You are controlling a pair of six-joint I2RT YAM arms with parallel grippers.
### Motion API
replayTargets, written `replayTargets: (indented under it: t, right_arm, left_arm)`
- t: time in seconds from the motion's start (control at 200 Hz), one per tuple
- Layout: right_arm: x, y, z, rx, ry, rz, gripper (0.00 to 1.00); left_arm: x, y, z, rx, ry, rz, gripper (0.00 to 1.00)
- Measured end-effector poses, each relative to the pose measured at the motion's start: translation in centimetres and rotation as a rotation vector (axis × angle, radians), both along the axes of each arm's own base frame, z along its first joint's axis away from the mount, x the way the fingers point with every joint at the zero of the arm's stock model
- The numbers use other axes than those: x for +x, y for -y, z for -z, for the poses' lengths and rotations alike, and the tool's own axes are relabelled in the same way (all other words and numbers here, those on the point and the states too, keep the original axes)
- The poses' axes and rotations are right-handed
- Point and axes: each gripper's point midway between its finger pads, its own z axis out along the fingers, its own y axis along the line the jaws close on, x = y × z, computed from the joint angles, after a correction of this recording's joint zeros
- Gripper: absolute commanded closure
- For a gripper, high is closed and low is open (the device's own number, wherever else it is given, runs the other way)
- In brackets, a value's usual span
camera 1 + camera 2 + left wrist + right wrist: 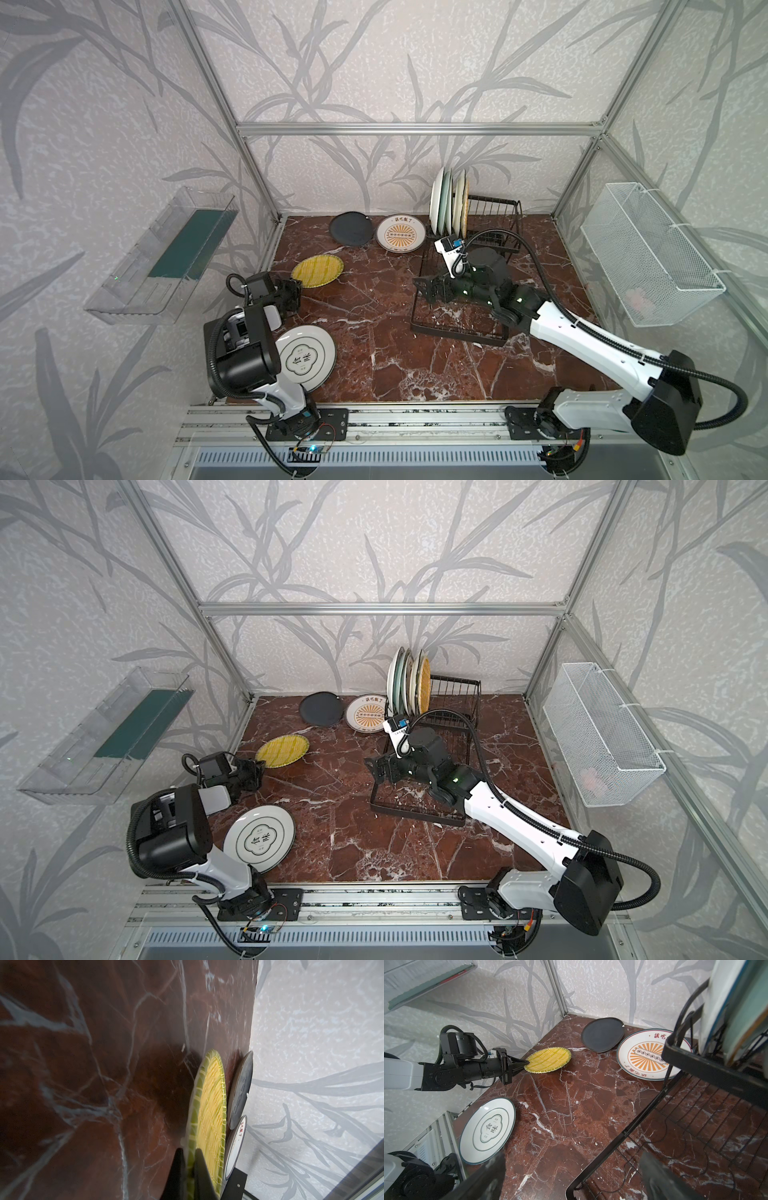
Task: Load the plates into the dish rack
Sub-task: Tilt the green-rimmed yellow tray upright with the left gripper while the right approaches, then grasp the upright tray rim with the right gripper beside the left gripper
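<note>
My left gripper (297, 286) (189, 1150) is shut on the near rim of the yellow woven-pattern plate (318, 271) (209, 1109) (548, 1059), low over the marble at the left. A matte black plate (351, 228) and an orange-sunburst plate (401, 233) lie flat at the back. A white dark-rimmed plate (307, 359) lies at the front left beside my left arm. The black wire dish rack (457, 330) (415, 814) holds several upright plates (449, 203) in its raised back section. My right gripper (419, 286) (573, 1167) hangs open and empty over the flat tray's left edge.
A clear plastic bin (166, 257) hangs on the left wall and a white mesh basket (648, 257) on the right wall. Aluminium frame posts stand at the back corners. My right arm lies across the rack's flat tray.
</note>
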Motion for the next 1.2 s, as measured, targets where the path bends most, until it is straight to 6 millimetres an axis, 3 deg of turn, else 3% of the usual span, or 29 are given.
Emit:
replayTargets:
  t: [0.305,0.5,0.64,0.845,1.205]
  right_arm:
    - [0.3,-0.4,0.8,-0.049,0.126,-0.042,0.01]
    - [0.0,-2.2,1.5,-0.121,0.228,-0.119,0.01]
    - [-0.5,-3.9,2.2,-0.199,0.299,-0.189,0.01]
    - [-1.2,-6.5,1.2,-0.292,0.441,-0.271,0.01]
    - [-2.0,-12.6,1.8,-0.415,0.59,-0.405,0.01]
  left_arm:
    - [-0.1,5.4,-2.1,0.033,-0.021,0.134,1.0]
    - [-0.7,7.6,-4.1,0.061,-0.019,0.185,1.0]
    - [-1.6,8.1,-5.9,0.103,-0.042,0.2,1.0]
    - [-2.8,8.1,-9.2,0.172,-0.055,0.193,1.0]
    - [-4.3,10.3,-14.1,0.306,-0.132,0.239,1.0]
